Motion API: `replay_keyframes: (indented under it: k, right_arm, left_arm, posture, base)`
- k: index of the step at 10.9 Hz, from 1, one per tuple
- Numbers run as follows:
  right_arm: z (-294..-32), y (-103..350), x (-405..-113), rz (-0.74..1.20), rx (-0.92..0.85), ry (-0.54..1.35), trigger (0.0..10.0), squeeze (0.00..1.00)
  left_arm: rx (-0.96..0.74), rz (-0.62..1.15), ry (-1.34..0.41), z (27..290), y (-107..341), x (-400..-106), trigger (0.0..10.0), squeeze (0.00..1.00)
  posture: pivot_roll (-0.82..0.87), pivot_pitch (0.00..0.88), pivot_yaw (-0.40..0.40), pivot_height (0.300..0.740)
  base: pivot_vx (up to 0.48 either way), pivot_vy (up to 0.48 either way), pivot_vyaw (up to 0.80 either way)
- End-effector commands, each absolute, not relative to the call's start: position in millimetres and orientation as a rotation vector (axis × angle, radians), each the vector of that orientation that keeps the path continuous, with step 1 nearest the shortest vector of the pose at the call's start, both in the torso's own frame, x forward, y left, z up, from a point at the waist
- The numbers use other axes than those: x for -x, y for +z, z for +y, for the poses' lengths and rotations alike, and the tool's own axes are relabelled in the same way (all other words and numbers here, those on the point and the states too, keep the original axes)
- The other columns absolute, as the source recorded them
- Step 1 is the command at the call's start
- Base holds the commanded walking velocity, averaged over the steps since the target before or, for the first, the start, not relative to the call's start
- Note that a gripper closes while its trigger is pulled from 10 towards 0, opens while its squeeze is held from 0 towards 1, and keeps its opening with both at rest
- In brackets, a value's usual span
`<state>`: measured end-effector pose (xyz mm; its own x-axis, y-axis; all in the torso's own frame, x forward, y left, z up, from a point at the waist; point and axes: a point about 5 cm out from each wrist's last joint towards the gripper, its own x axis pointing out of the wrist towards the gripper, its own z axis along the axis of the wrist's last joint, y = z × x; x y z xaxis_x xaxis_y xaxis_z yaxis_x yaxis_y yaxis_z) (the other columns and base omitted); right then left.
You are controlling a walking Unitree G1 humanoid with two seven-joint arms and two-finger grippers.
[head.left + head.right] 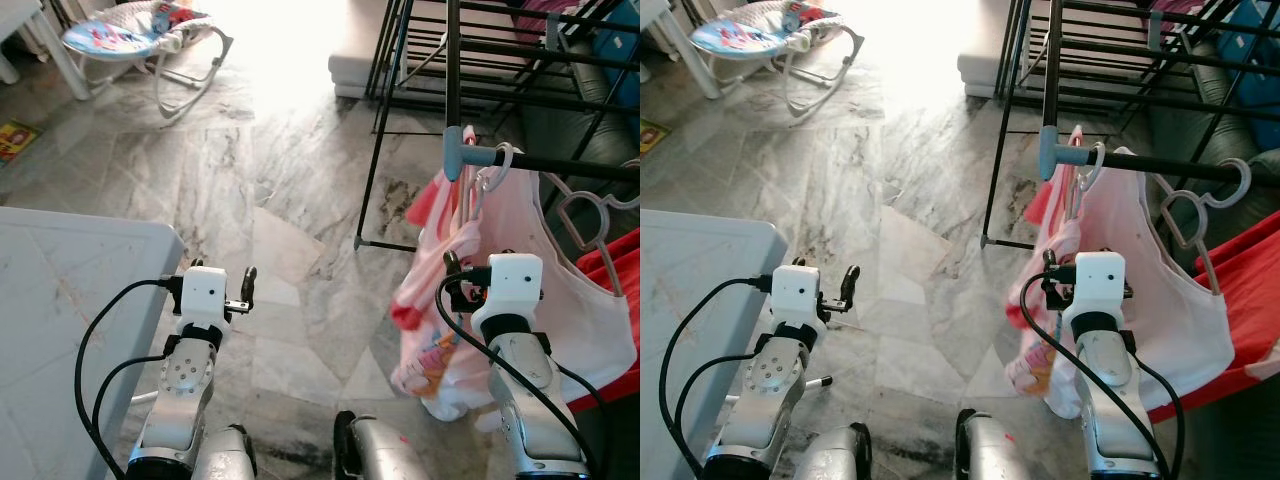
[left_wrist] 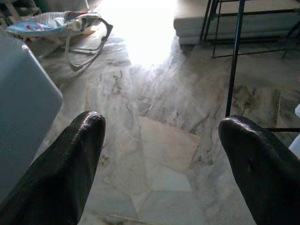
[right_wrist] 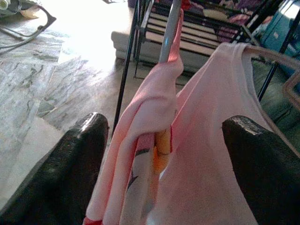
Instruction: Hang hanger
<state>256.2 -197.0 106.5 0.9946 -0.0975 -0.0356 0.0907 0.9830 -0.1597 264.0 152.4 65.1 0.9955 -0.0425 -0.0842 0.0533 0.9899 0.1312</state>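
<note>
Right gripper hangs spread wide, empty, just before the pink garment, whose hanger hooks over the black drying rack. Left gripper, also wide, hovers over marble floor beside the grey tabletop.

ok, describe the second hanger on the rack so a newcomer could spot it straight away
Start at the black drying rack on the robot's right and follow its horizontal bar past the pale pink garment hanging in front of the right gripper. Just beyond hangs the second hanger. It is pale plastic with a looped outline and carries a pale sleeveless top.
</note>
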Motion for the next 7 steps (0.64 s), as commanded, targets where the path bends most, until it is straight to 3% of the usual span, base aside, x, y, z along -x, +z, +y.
replay_keyframes:
  k: [1,5,7]
  right_arm:
    - [-198,111,-253,0.031,0.174,-0.102,10.0,1.0]
    - [-204,114,-252,0.007,0.237,-0.149,10.0,1.0]
    - [-206,117,-251,-0.011,0.248,-0.175,10.0,1.0]
  left_arm:
    - [-0.131,0.082,-0.036,153,67,-263,10.0,0.0]
    - [-0.107,0.028,-0.067,144,83,-267,10.0,0.0]
    - [-0.088,0.032,-0.063,144,84,-270,10.0,0.0]
  posture:
    - [-0.02,0.215,-0.047,0.74]
    - [-0.02,0.219,-0.048,0.74]
    - [-0.03,0.217,-0.048,0.74]
  base:
    - [0.0,0.0,0.0]
    - [0.0,0.0,0.0]
    - [0.0,-0.285,0.0]
